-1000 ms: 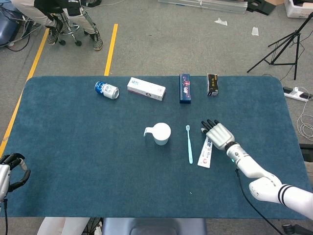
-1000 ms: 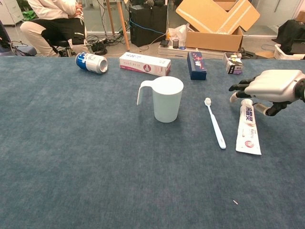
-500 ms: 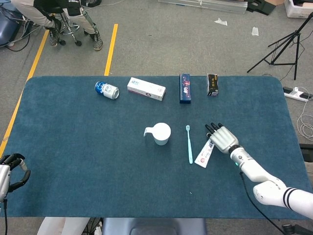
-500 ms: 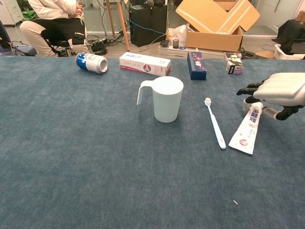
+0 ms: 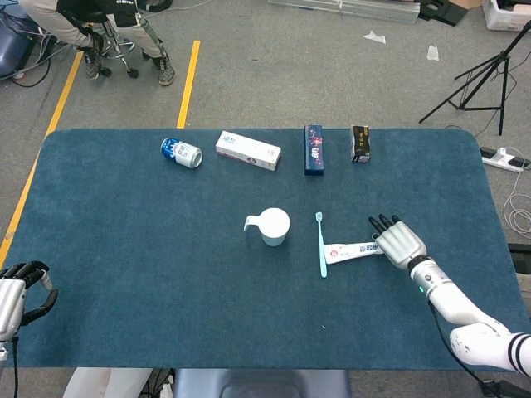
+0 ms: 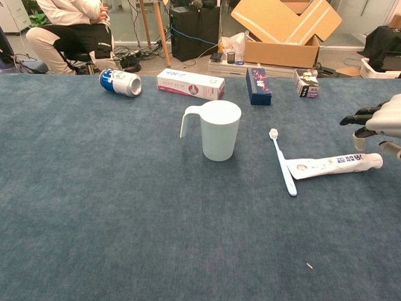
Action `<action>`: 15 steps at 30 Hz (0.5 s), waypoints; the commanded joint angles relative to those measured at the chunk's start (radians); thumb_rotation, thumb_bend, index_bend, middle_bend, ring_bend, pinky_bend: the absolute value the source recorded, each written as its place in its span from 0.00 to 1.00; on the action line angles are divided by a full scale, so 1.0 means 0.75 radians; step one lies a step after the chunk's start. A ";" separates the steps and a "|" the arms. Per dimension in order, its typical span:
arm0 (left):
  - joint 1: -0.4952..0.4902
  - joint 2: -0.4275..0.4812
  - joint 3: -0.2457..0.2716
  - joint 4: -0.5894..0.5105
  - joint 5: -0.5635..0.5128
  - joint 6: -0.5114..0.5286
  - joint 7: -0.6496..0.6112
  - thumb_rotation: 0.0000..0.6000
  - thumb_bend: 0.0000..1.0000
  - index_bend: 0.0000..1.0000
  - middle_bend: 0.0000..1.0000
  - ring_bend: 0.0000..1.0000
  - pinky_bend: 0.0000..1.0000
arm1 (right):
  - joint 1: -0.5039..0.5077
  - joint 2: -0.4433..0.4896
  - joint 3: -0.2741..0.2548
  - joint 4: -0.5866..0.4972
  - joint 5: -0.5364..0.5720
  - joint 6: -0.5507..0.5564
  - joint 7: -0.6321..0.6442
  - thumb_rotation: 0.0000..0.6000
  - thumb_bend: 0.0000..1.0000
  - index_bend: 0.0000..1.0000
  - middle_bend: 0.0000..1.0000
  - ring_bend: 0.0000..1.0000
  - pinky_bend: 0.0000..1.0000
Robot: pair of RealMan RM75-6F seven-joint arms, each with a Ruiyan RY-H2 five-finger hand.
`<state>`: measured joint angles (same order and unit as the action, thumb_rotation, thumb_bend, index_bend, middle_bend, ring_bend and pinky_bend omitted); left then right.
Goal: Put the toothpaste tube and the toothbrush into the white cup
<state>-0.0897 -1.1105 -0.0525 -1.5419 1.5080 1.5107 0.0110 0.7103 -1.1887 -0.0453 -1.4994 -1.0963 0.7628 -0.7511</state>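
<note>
The white cup [image 5: 274, 226] [image 6: 219, 130] stands upright mid-table, handle to the left. Right of it lies the light-blue toothbrush [image 5: 321, 245] [image 6: 282, 162], bristle end away from me. The toothpaste tube [image 5: 355, 249] [image 6: 335, 165] lies flat and crosswise, its flat end against the toothbrush handle and its cap end under my right hand [image 5: 400, 243] [image 6: 382, 122]. That hand hovers over the cap end with fingers spread and holds nothing. My left hand [image 5: 15, 292] sits at the table's near left corner, fingers loosely bent, empty; only the head view shows it.
Along the far edge lie a blue can [image 5: 181, 152], a white-and-pink box [image 5: 248, 151], a dark blue box [image 5: 313, 149] and a small black box [image 5: 360, 143]. A seated person [image 6: 72, 28] and cardboard boxes [image 6: 285, 28] are beyond the table.
The toothpaste tube has swung from lengthwise to crosswise, its flat end now at the toothbrush. My right hand has moved right, toward the table's edge. The left hand has shifted slightly.
</note>
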 commanded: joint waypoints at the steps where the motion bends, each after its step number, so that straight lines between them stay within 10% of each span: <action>1: -0.001 0.001 0.000 -0.002 0.001 0.000 -0.005 1.00 0.32 0.60 0.39 0.36 0.44 | -0.011 -0.003 0.018 -0.018 -0.010 0.033 0.059 1.00 0.58 0.33 0.00 0.00 0.19; 7: -0.001 0.008 -0.003 -0.005 -0.003 0.001 -0.020 1.00 0.32 0.60 0.39 0.36 0.44 | -0.043 -0.096 0.052 0.010 -0.064 0.142 0.139 1.00 0.19 0.33 0.02 0.00 0.22; 10: 0.002 0.016 -0.007 -0.010 -0.003 0.008 -0.029 1.00 0.32 0.60 0.39 0.36 0.44 | -0.044 -0.140 0.065 0.018 -0.060 0.169 0.131 1.00 0.13 0.33 0.10 0.03 0.39; 15: 0.007 0.029 -0.011 -0.021 -0.002 0.024 -0.045 1.00 0.32 0.60 0.39 0.36 0.44 | -0.037 -0.194 0.089 0.010 -0.045 0.197 0.112 1.00 0.10 0.33 0.48 0.39 0.75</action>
<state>-0.0846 -1.0887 -0.0604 -1.5571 1.5067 1.5286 -0.0222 0.6813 -1.3290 0.0169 -1.4889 -1.1335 0.9075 -0.6647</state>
